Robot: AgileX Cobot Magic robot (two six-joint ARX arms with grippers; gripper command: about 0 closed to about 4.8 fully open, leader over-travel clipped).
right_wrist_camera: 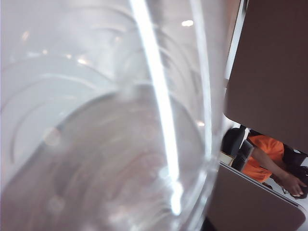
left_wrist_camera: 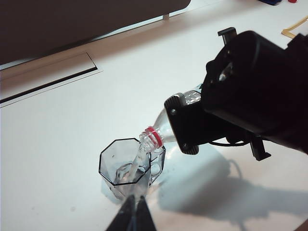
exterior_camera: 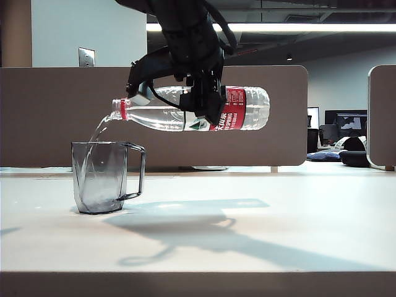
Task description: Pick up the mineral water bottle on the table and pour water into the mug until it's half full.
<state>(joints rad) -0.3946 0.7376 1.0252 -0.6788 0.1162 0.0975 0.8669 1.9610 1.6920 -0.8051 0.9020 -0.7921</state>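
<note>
The tilted mineral water bottle (exterior_camera: pixel 192 109) overhangs the mug (exterior_camera: pixel 99 176); table (exterior_camera: pixel 278 235) rightward lies open.

Brown partition (exterior_camera: pixel 74 117), ceiling strip light (exterior_camera: pixel 309 28)

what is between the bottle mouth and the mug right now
A thin stream of water arcs from the mineral water bottle, held by the right gripper, into the mug; the exterior view shows it.

The only writing sits on the bottle (exterior_camera: pixel 198 108), on its red-and-white label (exterior_camera: pixel 230 109). With the bottle lying level, white Latin letters run sideways along the red band and appear to read "SPRING". Larger white Chinese characters stand beside them, partly reading "山泉". A small dark triangular mark sits at the label's edge.
</note>
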